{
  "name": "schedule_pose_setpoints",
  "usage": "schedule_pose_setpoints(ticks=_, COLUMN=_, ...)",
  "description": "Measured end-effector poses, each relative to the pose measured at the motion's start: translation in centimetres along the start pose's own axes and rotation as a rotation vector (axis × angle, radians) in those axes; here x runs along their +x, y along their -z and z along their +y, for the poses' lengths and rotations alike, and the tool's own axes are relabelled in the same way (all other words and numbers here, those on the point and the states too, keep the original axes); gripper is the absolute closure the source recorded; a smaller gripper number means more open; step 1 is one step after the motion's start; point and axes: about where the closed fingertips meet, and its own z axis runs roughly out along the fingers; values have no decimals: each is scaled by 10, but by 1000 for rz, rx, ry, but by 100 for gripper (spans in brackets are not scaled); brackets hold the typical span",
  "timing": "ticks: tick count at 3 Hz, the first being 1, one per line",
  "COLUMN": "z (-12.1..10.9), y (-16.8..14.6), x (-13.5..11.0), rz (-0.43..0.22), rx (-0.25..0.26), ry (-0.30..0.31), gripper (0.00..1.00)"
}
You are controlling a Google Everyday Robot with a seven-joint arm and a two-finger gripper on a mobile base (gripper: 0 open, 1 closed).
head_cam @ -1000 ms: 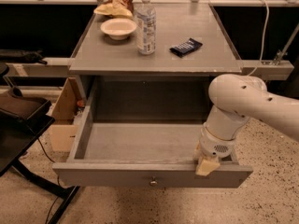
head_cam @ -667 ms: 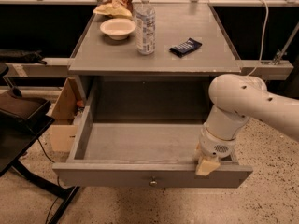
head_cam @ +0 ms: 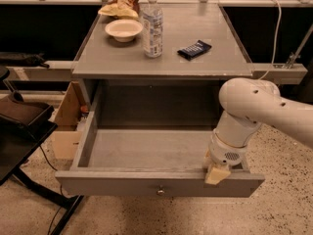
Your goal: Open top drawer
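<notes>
The top drawer (head_cam: 122, 185) stands pulled well out of the desk (head_cam: 195, 67), across the lower middle of the frame, with its grey inside showing. It looks like a stiff, fairly heavy wooden box that should slide straight. The small round knob (head_cam: 160, 192) at the centre of the front, or the front's top edge, is the place to hold. The gripper (head_cam: 215, 173) sits at lower right against that top edge, right of the knob. Whether it is clenched or released cannot be told.

Large grey top drawer (head_cam: 112, 184), wide open, front panel level; gripper (head_cam: 216, 174) at its front-right rim.
</notes>
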Motion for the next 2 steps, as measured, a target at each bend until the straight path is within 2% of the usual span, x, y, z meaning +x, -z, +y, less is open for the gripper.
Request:
schedule_pose_setpoints(ticks=1, z=0, y=0, x=0, rz=0, rx=0, ry=0, gripper=35)
schedule_pose_setpoints(ticks=2, z=2, y=6, x=-1, rz=4, rx=5, ry=7, gripper=4)
